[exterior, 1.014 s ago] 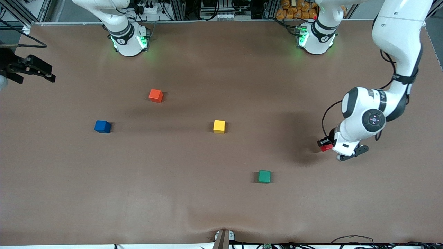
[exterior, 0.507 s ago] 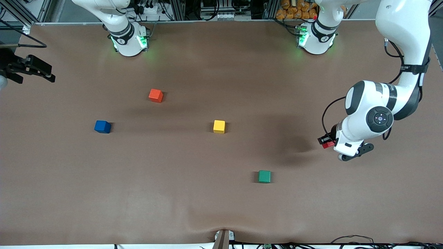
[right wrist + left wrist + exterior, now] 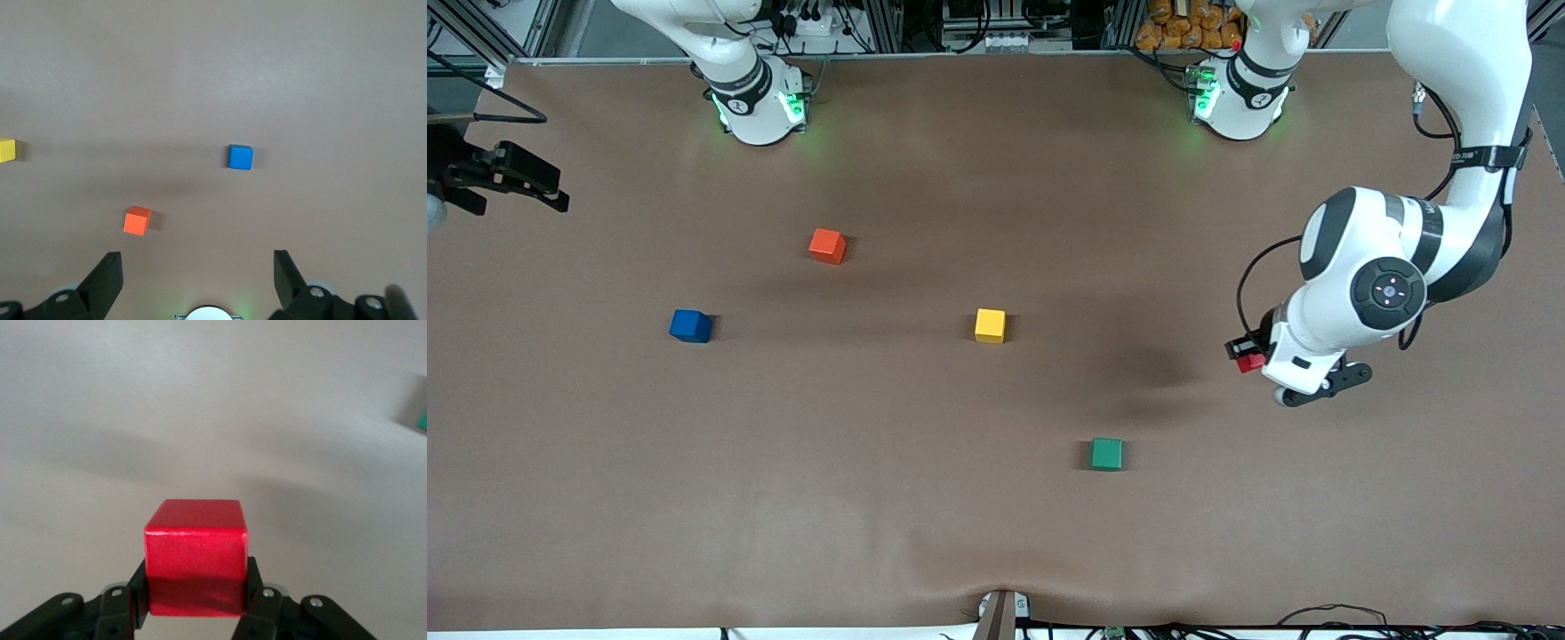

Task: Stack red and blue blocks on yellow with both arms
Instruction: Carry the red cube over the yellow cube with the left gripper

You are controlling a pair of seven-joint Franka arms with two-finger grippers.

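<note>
Left wrist view: red block [image 3: 195,550] between fingers [image 3: 255,593]

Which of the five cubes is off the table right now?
The red cube: the left pincer is shut on it in the air at the left arm's end. Blue, orange, yellow and green lie on the table.

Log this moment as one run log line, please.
left hand: shut on red block, aloft | right hand: open, waiting | blue block, yellow block: on table, unstacked
</note>
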